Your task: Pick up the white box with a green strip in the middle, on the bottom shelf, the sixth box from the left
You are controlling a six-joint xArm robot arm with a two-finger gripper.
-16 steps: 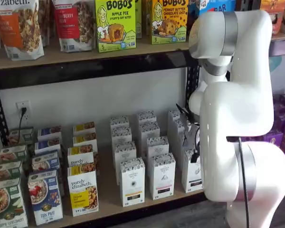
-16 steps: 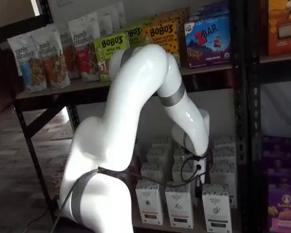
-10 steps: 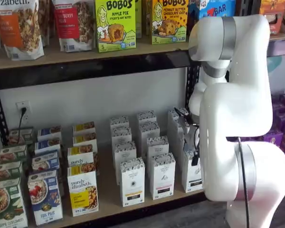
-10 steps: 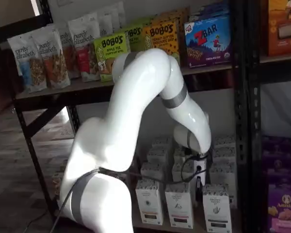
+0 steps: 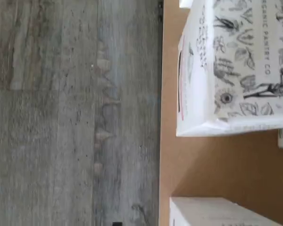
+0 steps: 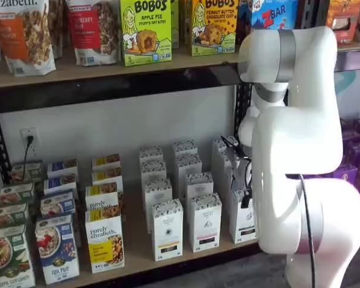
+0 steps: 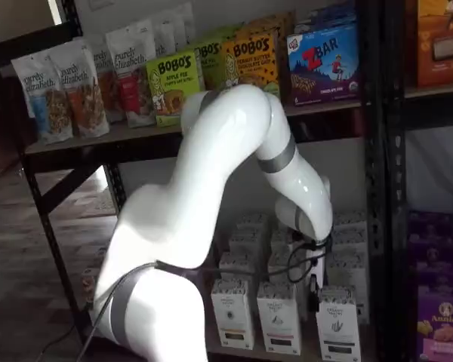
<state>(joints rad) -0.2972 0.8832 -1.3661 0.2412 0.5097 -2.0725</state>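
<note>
Over the last moment I had lowered the arm a little toward the front row; the gripper (image 7: 311,290) hung just beside the green-striped white box (image 7: 337,332) on the bottom shelf (image 6: 138,243), jaws apart, nothing held yet
</note>
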